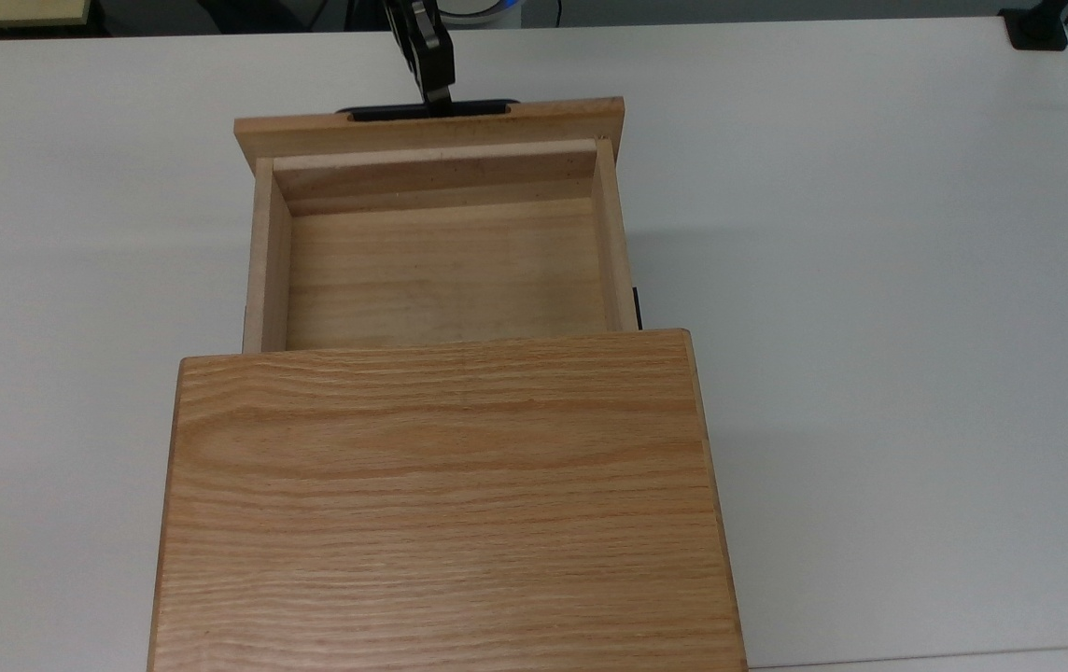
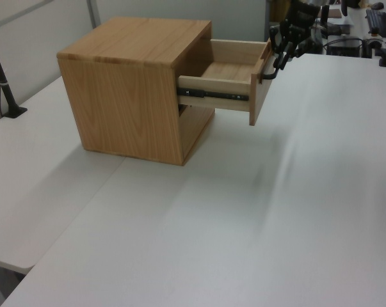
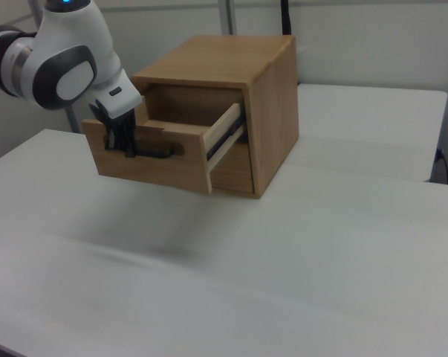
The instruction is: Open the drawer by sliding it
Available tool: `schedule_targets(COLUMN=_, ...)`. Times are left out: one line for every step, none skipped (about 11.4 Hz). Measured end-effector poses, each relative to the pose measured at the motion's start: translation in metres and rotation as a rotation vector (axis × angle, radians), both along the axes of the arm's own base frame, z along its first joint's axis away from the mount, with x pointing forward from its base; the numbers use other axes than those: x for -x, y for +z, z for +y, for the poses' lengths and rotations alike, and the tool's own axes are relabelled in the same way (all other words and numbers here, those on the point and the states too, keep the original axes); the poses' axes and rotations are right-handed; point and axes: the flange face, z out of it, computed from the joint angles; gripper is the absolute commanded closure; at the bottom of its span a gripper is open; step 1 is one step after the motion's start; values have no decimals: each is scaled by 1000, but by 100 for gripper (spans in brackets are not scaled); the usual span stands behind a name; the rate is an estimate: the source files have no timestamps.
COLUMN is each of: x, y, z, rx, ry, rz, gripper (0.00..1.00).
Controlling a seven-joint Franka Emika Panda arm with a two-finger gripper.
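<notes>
Drawer [image 1: 445,271] stands pulled far out of the oak cabinet [image 1: 441,504], its empty tray open to the top view, black slide rail [image 2: 215,96] exposed along its side in the left view; cabinet sits on the white desk [image 1: 870,280]. Gripper [image 1: 436,93] is closed around the black bar handle [image 1: 375,112] at the drawer's front panel [image 3: 153,165]; white arm [image 3: 64,63] reaches in from the right view's left.

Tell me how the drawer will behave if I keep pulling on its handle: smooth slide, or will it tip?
The drawer likely keeps sliding smoothly: a metal runner shows along its side. Being rigid wood and empty, it seems light. Hanging far out of the cabinet, it may sag or hit a stop soon, so the tool should ease off.
</notes>
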Motion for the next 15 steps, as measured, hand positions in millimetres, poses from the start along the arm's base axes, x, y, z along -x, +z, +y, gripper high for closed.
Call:
schedule_targets(x=6, y=1, z=-1, rx=0, ry=12, rz=16, gripper=1)
schedule_targets(x=10, y=2, z=-2, rx=3, ry=40, rz=28, gripper=0)
schedule_targets(x=14, y=5, z=2, rx=-11, ry=84, rz=33, gripper=0)
schedule_targets(x=18, y=7, z=4, rx=-12, ry=122, rz=42, gripper=0)
schedule_targets(x=22, y=8, z=5, rx=3, ry=208, rz=50, gripper=0)
schedule_targets(x=27, y=8, z=7, rx=24, ry=335, rz=64, gripper=0)
schedule_targets(x=31, y=9, z=9, rx=42, ry=471, rz=84, gripper=0)
schedule_targets(x=36, y=10, z=9, rx=67, ry=602, rz=99, gripper=0)
schedule_targets(x=39, y=10, z=7, rx=123, ry=740, rz=117, gripper=0)
schedule_targets(x=41, y=9, z=6, rx=194, ry=865, rz=142, gripper=0)
schedule_targets(x=41, y=9, z=6, rx=271, ry=978, rz=172, gripper=0)
schedule_targets(x=37, y=11, z=6, rx=332, ry=1070, rz=191, gripper=0)
schedule_targets(x=27, y=19, z=5, rx=370, ry=1138, rz=198, gripper=0)
schedule_targets(x=18, y=26, z=0, rx=384, ry=1165, rz=196, gripper=0)
schedule_targets(x=9, y=32, z=-9, rx=390, ry=1180, rz=195, gripper=0)
